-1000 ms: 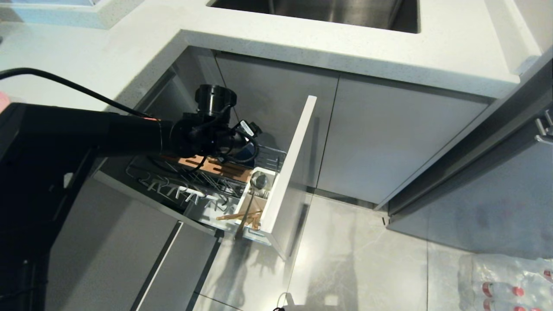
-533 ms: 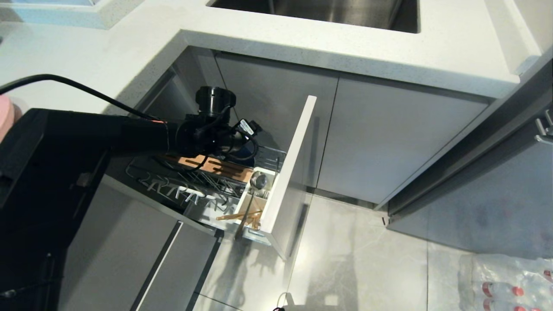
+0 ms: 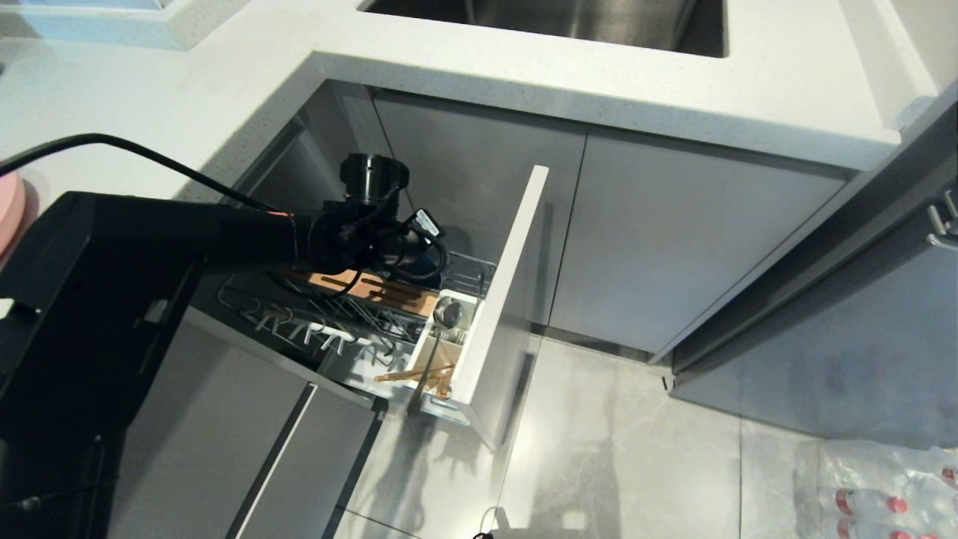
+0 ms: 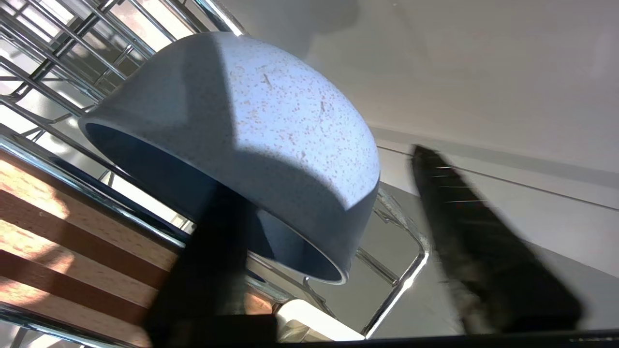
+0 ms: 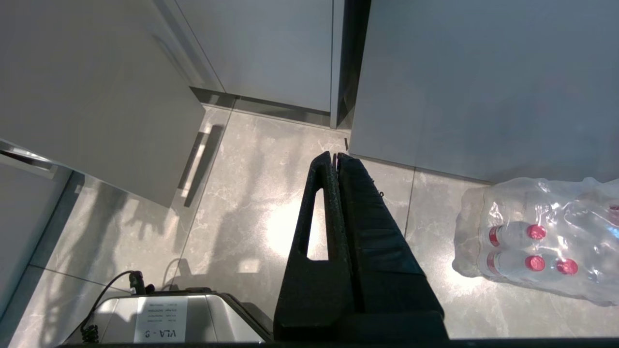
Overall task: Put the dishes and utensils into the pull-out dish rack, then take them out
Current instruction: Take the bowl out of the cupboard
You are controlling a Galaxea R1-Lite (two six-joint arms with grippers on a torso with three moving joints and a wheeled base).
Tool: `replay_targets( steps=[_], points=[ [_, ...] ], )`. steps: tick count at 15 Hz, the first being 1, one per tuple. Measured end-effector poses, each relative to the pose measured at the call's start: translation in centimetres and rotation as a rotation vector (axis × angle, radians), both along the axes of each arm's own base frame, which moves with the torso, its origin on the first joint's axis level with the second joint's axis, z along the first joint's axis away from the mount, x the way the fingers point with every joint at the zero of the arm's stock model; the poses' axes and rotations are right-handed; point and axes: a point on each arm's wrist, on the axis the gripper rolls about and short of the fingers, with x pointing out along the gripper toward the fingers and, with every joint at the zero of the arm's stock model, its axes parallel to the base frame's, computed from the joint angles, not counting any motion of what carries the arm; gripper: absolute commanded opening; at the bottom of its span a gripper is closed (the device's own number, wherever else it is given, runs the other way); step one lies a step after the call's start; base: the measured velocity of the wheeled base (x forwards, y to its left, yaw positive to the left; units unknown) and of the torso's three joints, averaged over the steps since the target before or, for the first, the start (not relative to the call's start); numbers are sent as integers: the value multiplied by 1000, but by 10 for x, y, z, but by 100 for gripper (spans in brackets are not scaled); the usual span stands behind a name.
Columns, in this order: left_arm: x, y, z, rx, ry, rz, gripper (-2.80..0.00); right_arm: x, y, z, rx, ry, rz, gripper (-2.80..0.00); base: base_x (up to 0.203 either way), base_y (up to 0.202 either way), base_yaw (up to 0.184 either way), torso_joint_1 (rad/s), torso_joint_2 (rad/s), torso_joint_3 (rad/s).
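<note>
The pull-out dish rack (image 3: 505,284) stands slid out below the counter. A blue-grey speckled bowl (image 4: 271,121) leans tilted on the chrome wires next to the wooden slotted insert (image 3: 382,288). My left gripper (image 4: 319,174) is open and straddles the bowl's rim. One finger sits inside the bowl. The other finger (image 4: 483,241) is blurred and stands apart from the outer wall. In the white cutlery holder (image 3: 456,359) stand the steel ladle (image 3: 447,313) and the wooden chopsticks (image 3: 408,372). My right gripper (image 5: 336,154) hangs shut over the floor, holding nothing.
The white counter (image 3: 599,82) with a steel sink (image 3: 561,19) overhangs the rack. Plain grey cabinet doors (image 3: 673,239) are to the right. A pack of water bottles (image 3: 883,494) lies on the tiled floor. A pink round edge (image 3: 7,209) shows at the far left.
My left arm has sunk a little and its elbow end has shifted right, uncovering the pink edge at the left. The wrist over the rack has hardly moved.
</note>
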Motion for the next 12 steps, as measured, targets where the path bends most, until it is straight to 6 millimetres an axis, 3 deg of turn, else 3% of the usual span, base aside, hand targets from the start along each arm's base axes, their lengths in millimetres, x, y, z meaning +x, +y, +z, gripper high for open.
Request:
replay_targets(
  steps=[7,12],
  points=[
    [-3,-1,1,0,1,-5,-280,0,0,0,0,0,1,-280,0,0,0,0,0,0],
    [-18,-1,20,-17,-26,-16,-280,0,0,0,0,0,0,-280,0,0,0,0,0,0]
  ],
)
